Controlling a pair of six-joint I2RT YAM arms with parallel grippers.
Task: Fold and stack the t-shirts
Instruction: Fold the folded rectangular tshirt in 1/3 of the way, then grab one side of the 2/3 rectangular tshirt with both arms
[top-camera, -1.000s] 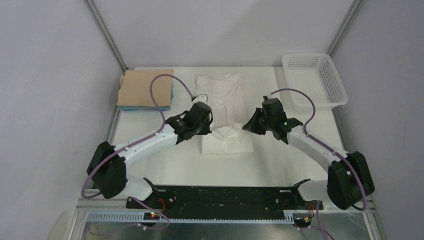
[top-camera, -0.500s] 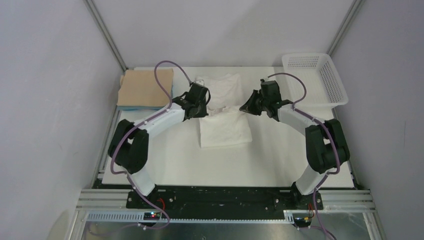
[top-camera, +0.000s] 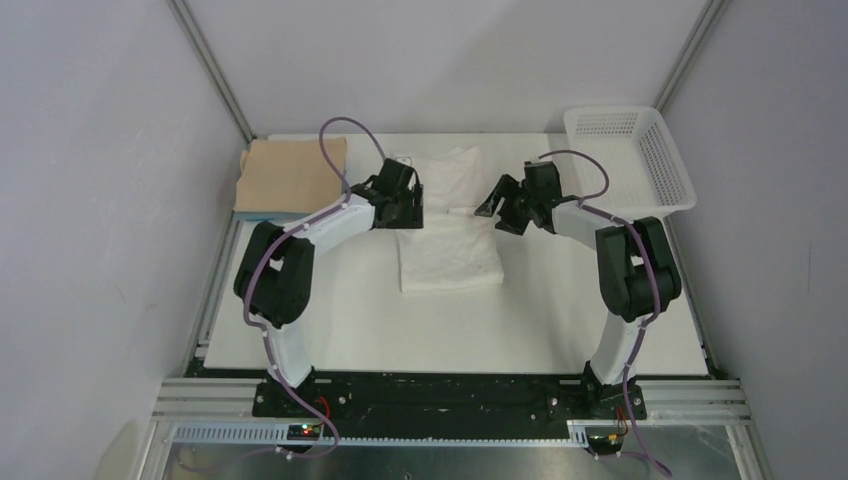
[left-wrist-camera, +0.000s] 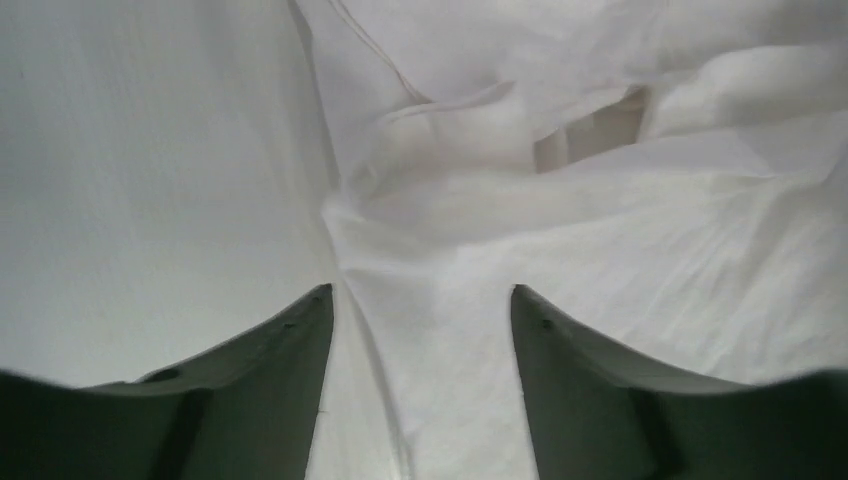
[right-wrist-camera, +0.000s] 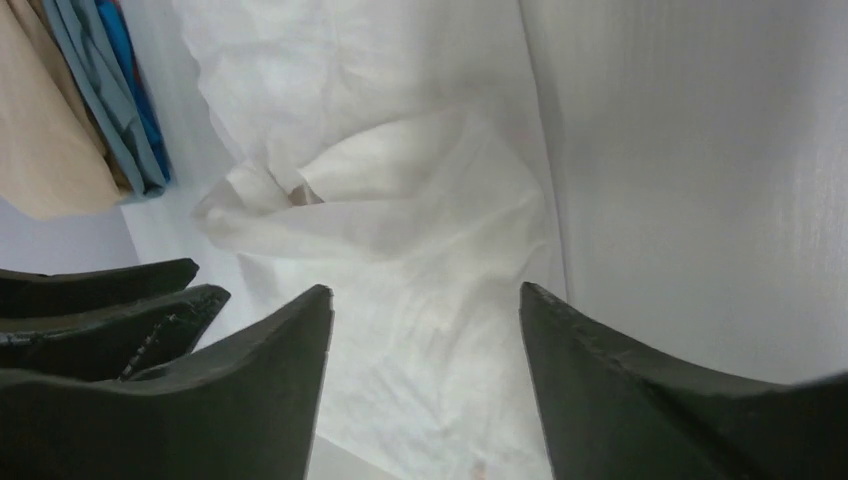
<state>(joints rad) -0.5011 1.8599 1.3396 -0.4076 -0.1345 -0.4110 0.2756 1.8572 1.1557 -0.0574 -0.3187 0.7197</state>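
Observation:
The white t-shirt (top-camera: 450, 255) lies folded over itself in the middle of the table, wrinkled, with its upper part (top-camera: 445, 170) reaching toward the back. My left gripper (top-camera: 408, 212) hovers open over its left edge, nothing between the fingers (left-wrist-camera: 422, 295). My right gripper (top-camera: 495, 212) stands open over the right edge, also empty (right-wrist-camera: 425, 292). White cloth (left-wrist-camera: 600, 230) fills the left wrist view, bunched at the fold (right-wrist-camera: 400, 200) in the right wrist view. The tan t-shirt (top-camera: 290, 175) lies folded on the light blue t-shirt (top-camera: 288, 214) at the back left.
A white perforated basket (top-camera: 672, 170) stands at the back right corner. The tan shirt (right-wrist-camera: 40, 130) and blue shirt (right-wrist-camera: 110, 90) stack shows at the right wrist view's upper left, with the left gripper's dark fingers (right-wrist-camera: 100, 300) beside it. Grey walls close in on both sides.
Both grippers carried the shirt's near edge toward the back, laying it over the upper part, then opened and let go. The arms now stretch farther out.

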